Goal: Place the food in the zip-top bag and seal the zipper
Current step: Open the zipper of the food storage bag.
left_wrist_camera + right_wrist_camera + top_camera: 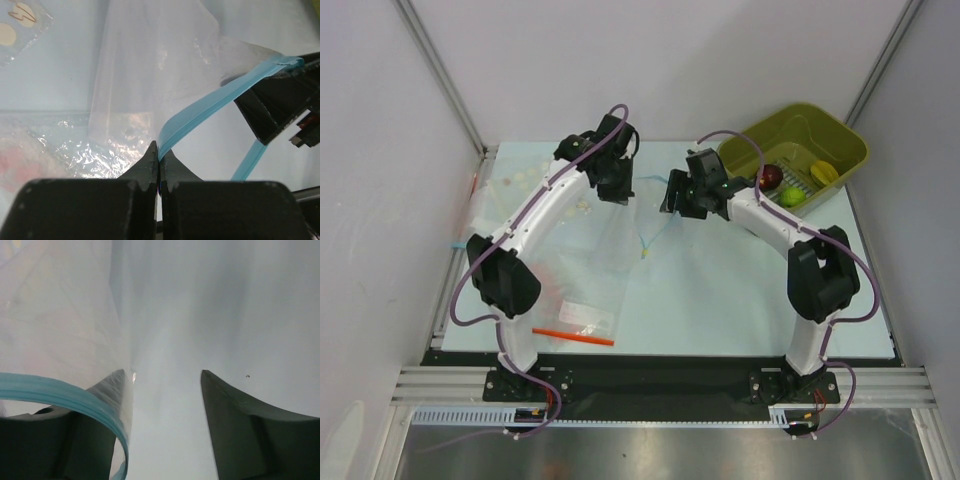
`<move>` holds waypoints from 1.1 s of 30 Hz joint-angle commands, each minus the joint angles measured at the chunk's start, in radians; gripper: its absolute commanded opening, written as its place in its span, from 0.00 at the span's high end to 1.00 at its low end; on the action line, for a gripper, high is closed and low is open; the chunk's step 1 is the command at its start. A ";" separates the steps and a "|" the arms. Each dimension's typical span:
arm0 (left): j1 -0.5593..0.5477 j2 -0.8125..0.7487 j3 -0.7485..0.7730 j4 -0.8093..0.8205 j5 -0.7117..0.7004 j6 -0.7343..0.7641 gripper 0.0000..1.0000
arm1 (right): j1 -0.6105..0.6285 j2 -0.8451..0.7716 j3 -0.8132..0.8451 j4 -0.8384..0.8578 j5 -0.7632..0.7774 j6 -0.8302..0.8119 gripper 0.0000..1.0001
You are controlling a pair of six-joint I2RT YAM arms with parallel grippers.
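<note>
The plain clear zip-top bag (610, 235) lies mid-table between my grippers, its light blue zipper (654, 236) lifted off the table. My left gripper (617, 190) is shut on the zipper strip (210, 107), pinched at the fingertips (159, 150). My right gripper (672, 202) is open (162, 375). The blue zipper (75, 397) and the clear film drape over its left finger (112, 385); its right finger is bare. The food sits in the olive bin (840, 135): dark red fruit (771, 177), green fruit (792, 197), yellow fruit (824, 173).
A clear bag with white dots (510, 185) lies at the back left. A clear bag with a red-orange strip (574, 336) lies near the front, by the left arm's base. White walls enclose the table on three sides.
</note>
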 commanded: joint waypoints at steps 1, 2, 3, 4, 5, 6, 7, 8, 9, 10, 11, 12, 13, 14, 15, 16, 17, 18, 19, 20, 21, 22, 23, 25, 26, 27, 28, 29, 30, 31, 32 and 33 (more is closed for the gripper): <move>0.029 0.016 0.074 -0.013 -0.030 -0.015 1.00 | -0.026 -0.020 0.025 -0.012 -0.037 -0.060 0.30; 0.031 0.022 0.088 -0.015 -0.030 -0.013 1.00 | -0.031 -0.037 0.021 0.000 -0.057 -0.069 0.26; 0.031 0.030 0.091 -0.012 -0.029 -0.010 1.00 | -0.032 -0.046 0.015 0.015 -0.107 -0.098 0.21; 0.031 0.030 0.091 0.002 -0.026 -0.010 1.00 | -0.034 -0.055 0.009 0.038 -0.129 -0.109 0.19; 0.031 0.030 0.087 0.010 -0.018 -0.009 1.00 | -0.035 -0.061 0.004 0.046 -0.150 -0.120 0.18; 0.031 0.033 0.087 0.016 -0.007 -0.010 1.00 | -0.037 -0.081 0.002 0.055 -0.187 -0.126 0.17; 0.031 0.033 0.087 0.025 0.002 -0.010 1.00 | -0.038 -0.092 -0.001 0.066 -0.206 -0.134 0.17; 0.031 0.036 0.093 0.028 0.008 -0.012 1.00 | -0.040 -0.104 -0.004 0.074 -0.221 -0.138 0.17; 0.030 0.042 0.096 0.036 0.019 -0.016 1.00 | -0.043 -0.132 -0.004 0.085 -0.239 -0.141 0.16; 0.031 0.044 0.102 0.037 0.027 -0.018 1.00 | -0.045 -0.146 -0.002 0.088 -0.250 -0.151 0.16; 0.031 0.049 0.110 0.037 0.031 -0.018 1.00 | -0.052 -0.159 -0.001 0.092 -0.259 -0.154 0.16; 0.030 0.052 0.117 0.031 0.034 -0.019 1.00 | -0.060 -0.188 0.001 0.097 -0.273 -0.157 0.15; 0.031 0.058 0.123 0.028 0.033 -0.019 1.00 | -0.068 -0.202 0.001 0.101 -0.282 -0.157 0.15; 0.031 0.058 0.128 0.026 0.031 -0.019 1.00 | -0.078 -0.218 -0.001 0.108 -0.289 -0.152 0.15; 0.030 0.056 0.125 0.026 0.028 -0.018 1.00 | -0.103 -0.233 -0.005 0.112 -0.295 -0.151 0.16; 0.031 0.056 0.120 0.028 0.022 -0.016 1.00 | -0.120 -0.261 -0.007 0.115 -0.298 -0.146 0.16; 0.031 0.056 0.116 0.028 0.022 -0.015 1.00 | -0.135 -0.274 -0.010 0.118 -0.298 -0.135 0.18; 0.031 0.056 0.116 0.026 0.021 -0.010 1.00 | -0.173 -0.287 -0.013 0.118 -0.302 -0.131 0.19; 0.031 0.055 0.116 0.025 0.021 -0.009 1.00 | -0.192 -0.307 -0.012 0.114 -0.301 -0.126 0.19; 0.031 0.052 0.116 0.023 0.019 -0.006 1.00 | -0.210 -0.313 -0.007 0.108 -0.295 -0.128 0.21; 0.031 0.047 0.114 0.025 0.016 -0.001 1.00 | -0.229 -0.316 -0.002 0.094 -0.264 -0.128 0.23; 0.031 0.046 0.113 0.025 0.016 0.001 1.00 | -0.262 -0.318 0.017 0.062 -0.238 -0.131 0.24; 0.031 0.041 0.111 0.023 0.014 0.002 1.00 | -0.281 -0.315 0.027 0.046 -0.211 -0.126 0.28; 0.031 0.036 0.111 0.025 0.016 0.002 1.00 | -0.333 -0.310 0.038 0.016 -0.125 -0.094 0.31; 0.031 0.035 0.108 0.026 0.019 0.002 1.00 | -0.350 -0.304 0.044 0.008 -0.093 -0.074 0.31; 0.030 0.029 0.105 0.028 0.021 0.001 1.00 | -0.367 -0.302 0.045 -0.004 -0.030 -0.042 0.31; 0.030 0.024 0.101 0.033 0.021 -0.001 1.00 | -0.383 -0.298 0.045 -0.007 -0.001 -0.028 0.32; 0.030 0.018 0.087 0.036 0.021 -0.001 1.00 | -0.406 -0.290 0.047 -0.013 0.033 -0.019 0.32; 0.031 0.007 0.078 0.045 0.021 -0.004 1.00 | -0.417 -0.276 0.048 -0.035 0.120 0.003 0.32; 0.031 0.003 0.070 0.046 0.021 -0.004 1.00 | -0.427 -0.262 0.053 -0.047 0.156 0.009 0.32; 0.031 -0.002 0.053 0.051 0.022 -0.006 1.00 | -0.445 -0.247 0.073 -0.069 0.200 0.013 0.32; 0.030 -0.008 0.047 0.059 0.027 -0.006 1.00 | -0.451 -0.212 0.085 -0.111 0.222 0.021 0.32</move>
